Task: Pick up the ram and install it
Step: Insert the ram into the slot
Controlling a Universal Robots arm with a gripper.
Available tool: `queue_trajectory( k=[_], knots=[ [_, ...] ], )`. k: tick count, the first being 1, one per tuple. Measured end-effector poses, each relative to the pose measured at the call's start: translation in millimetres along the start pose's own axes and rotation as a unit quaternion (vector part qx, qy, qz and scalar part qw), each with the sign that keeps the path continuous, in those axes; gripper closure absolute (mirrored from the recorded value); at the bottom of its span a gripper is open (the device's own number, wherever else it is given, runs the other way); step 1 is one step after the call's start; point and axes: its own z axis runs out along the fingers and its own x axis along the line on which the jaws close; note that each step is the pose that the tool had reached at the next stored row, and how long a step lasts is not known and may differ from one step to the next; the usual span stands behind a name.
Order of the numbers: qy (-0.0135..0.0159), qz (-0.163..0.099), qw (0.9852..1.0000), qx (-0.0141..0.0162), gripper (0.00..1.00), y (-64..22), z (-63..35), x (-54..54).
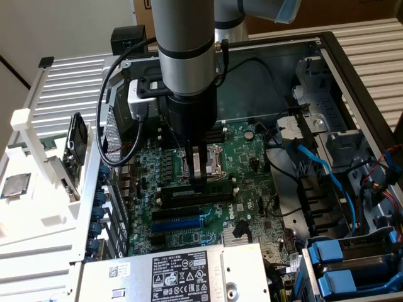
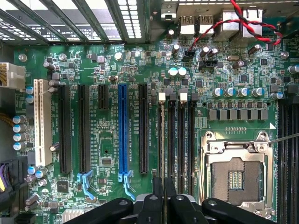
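Arm: grey Universal Robots arm comes down from the top of the exterior view into an open computer case (image 1: 327, 56), wrist pointing straight down over the motherboard (image 1: 245, 163).
Gripper: gripper (image 1: 199, 182) sits low over the board, fingertips right at the memory slots beside the processor socket (image 1: 211, 160). In the wrist view the gripper (image 2: 163, 191) shows two black fingers (image 2: 170, 186) drawn close together, clamped on a thin edge.
Ram, look: long, thin, flat stick, dark green edge with dark chips; only a narrow edge-on sliver shows in the wrist view (image 2: 162, 140), and a dark strip in the exterior view (image 1: 217, 185). Label not readable.
Ram, place: standing on edge in the memory slot nearest the long black expansion slot (image 2: 143, 130), running lengthwise along it, pinched between the fingers. Whether fully seated cannot be told.
Neighbouring slots: three more black memory slots (image 2: 181, 140) lie beside it toward the socket, the middle one with a white clip (image 2: 183, 96) at its far end.
Socket: silver frame with bare contact grid (image 2: 236, 179).
Board, other: blue expansion slot (image 2: 123, 130), white slot (image 2: 41, 121), small round capacitors.
Case surroundings: blue cable (image 1: 327, 176) at the exterior view's right; labelled power supply (image 1: 182, 274) at the front; white rack (image 1: 38, 189) at the exterior view's left carrying a square silver chip (image 1: 14, 186).
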Motion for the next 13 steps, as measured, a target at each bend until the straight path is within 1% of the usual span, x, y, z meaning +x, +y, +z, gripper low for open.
queue_trajectory(
  k=[13],
  knots=[
    [0.0000, 0.000, 1.0000, 0.0002, 0.87, 0.4, 0.0, 0.0]
  ],
)
